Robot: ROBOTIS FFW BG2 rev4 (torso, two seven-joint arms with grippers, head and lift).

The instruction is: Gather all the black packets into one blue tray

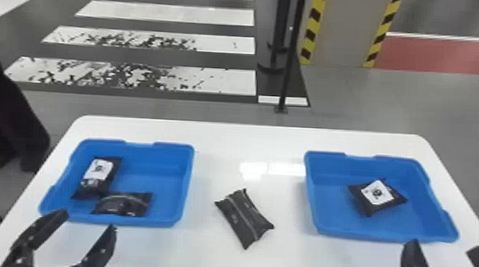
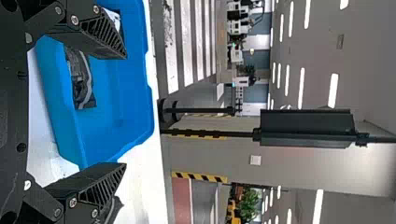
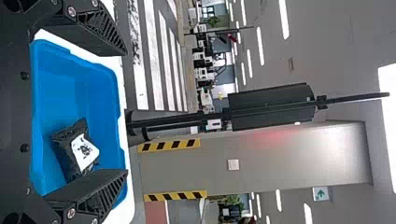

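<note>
In the head view my left gripper [image 1: 89, 229] stands open by the near edge of the left blue tray [image 1: 169, 182]; in the left wrist view, nothing is between the left gripper's fingers [image 2: 123, 112]. That tray holds a black packet with a white label [image 1: 99, 174] and another black packet [image 1: 123, 204] along its near wall. A third black packet [image 1: 244, 218] lies on the table between the trays. The right blue tray [image 1: 332, 222] holds a labelled black packet [image 1: 378, 195]. My right gripper [image 1: 442, 249] is open at that tray's near side; the right wrist view shows the right gripper [image 3: 126, 112] empty.
Both trays stand on a white table [image 1: 250, 139] with rounded far corners. Beyond its far edge are a dark post [image 1: 289, 67] and a pillar [image 1: 342, 31] with yellow-black striped edges.
</note>
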